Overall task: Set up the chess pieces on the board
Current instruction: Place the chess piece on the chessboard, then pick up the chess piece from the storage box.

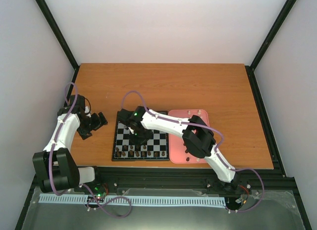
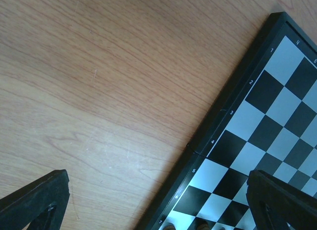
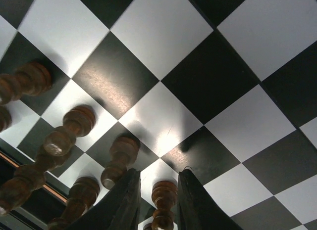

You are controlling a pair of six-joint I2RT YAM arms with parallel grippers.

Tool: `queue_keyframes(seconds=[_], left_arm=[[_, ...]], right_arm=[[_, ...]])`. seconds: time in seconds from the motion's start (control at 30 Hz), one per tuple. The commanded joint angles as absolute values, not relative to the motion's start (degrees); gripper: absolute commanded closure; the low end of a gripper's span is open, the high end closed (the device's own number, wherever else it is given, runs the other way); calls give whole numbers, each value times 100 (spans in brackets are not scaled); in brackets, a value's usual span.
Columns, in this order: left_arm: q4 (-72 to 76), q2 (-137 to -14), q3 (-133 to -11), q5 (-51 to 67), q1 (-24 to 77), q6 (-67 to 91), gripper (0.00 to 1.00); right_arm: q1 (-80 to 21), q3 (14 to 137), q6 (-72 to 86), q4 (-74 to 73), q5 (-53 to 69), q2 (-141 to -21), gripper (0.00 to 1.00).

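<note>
The board [image 1: 159, 139] lies at the front edge of the table, left of the middle, with a row of dark brown chess pieces [image 1: 141, 153] along its near edge. My right gripper [image 1: 139, 135] reaches over the board's left half. In the right wrist view its fingers [image 3: 130, 200] stand on either side of a brown chess piece [image 3: 164, 195] that is upright on a pale square, and the right gripper [image 3: 159, 173] is still part open around it. More brown pieces [image 3: 119, 158] stand just to its left. My left gripper [image 1: 100, 120] hangs open over bare wood left of the board [image 2: 267, 126], holding nothing.
A pink tray [image 1: 178, 116] lies against the board's right side, partly under the right arm. The left wrist view shows wooden tabletop [image 2: 99, 91] beside the board's black border. Black frame posts rise at the table's back corners.
</note>
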State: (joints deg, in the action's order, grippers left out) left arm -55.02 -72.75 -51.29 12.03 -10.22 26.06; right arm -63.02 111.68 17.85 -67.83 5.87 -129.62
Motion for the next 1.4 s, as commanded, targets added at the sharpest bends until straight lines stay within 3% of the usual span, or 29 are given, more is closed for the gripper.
queue_keyframes(seconds=[0.0, 0.3, 0.43, 0.73, 0.9, 1.37], left_arm=[[-5456, -7307, -5276, 1191, -1006, 2509, 0], [-5479, -7297, -5309, 1187, -1007, 2505, 0], [-5484, -7285, -5301, 1187, -1009, 2505, 0], [-5432, -7306, -5257, 1249, -1008, 2510, 0], [-5383, -7378, -5265, 1284, -1011, 2514, 0], [-5368, -7477, -5278, 1240, -1008, 2505, 0]], right_arm=[[-6337, 11034, 1806, -6768, 497, -12955, 77], [-6267, 11016, 2089, -6641, -269, -12587, 72], [-6100, 10849, 2253, -6601, -730, -12254, 65], [-5208, 8735, 2473, -6390, -788, -10816, 64], [-4851, 7838, 2477, -6367, -853, -10332, 58], [-4472, 6696, 2398, -5912, -335, -9967, 59]])
